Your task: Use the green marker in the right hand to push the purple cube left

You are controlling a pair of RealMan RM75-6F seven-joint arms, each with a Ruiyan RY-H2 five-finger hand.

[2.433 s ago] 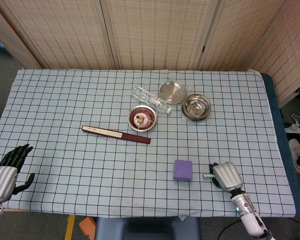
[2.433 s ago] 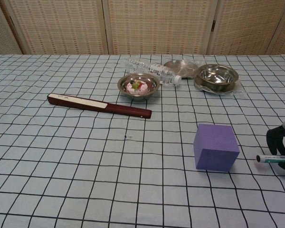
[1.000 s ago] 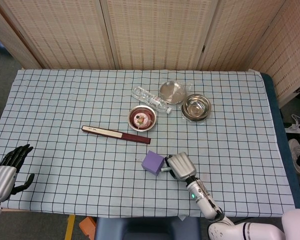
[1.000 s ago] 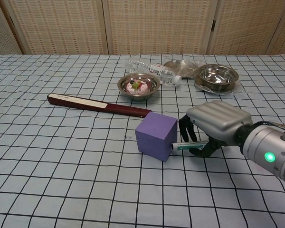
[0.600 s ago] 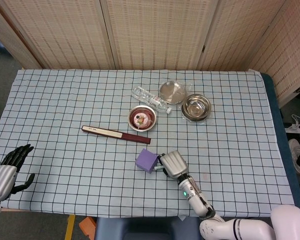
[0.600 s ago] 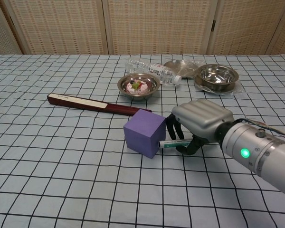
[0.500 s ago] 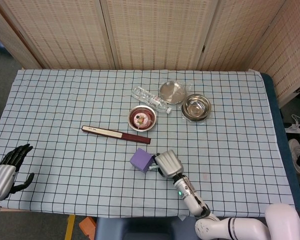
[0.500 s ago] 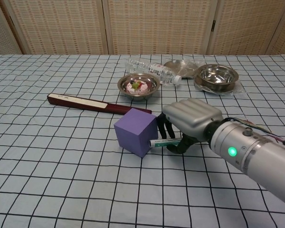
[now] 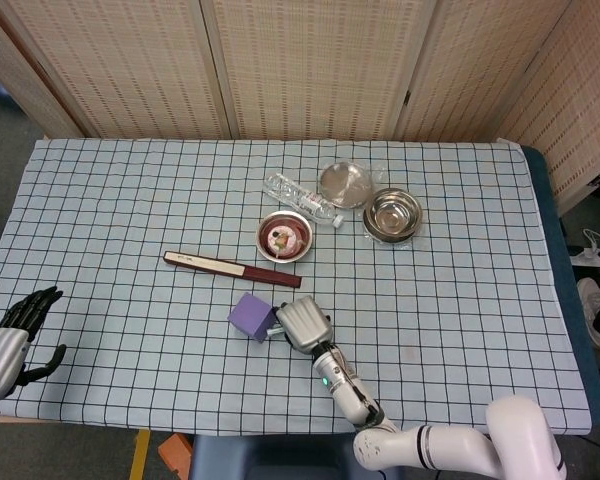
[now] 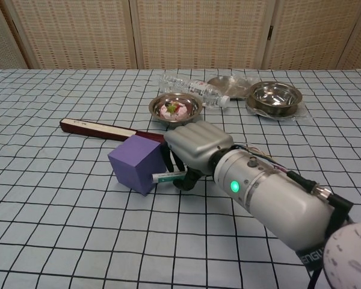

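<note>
We see the right robot hand (image 10: 195, 146) gripping the green marker (image 10: 169, 176), having pushed the purple cube (image 10: 135, 163) left, now beside the closed fan (image 10: 99, 130).

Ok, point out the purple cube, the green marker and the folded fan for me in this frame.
purple cube (image 10: 134, 164): chest view, on its front face.
green marker (image 10: 166, 176): chest view, on the barrel sticking out of the right hand.
folded fan (image 9: 220, 266): head view, on its pale middle section.

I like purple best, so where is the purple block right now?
In the head view, the purple cube sits on the checked cloth near the front middle, just below the closed folding fan, with the right robot hand pressing the green marker against its right side.
</note>
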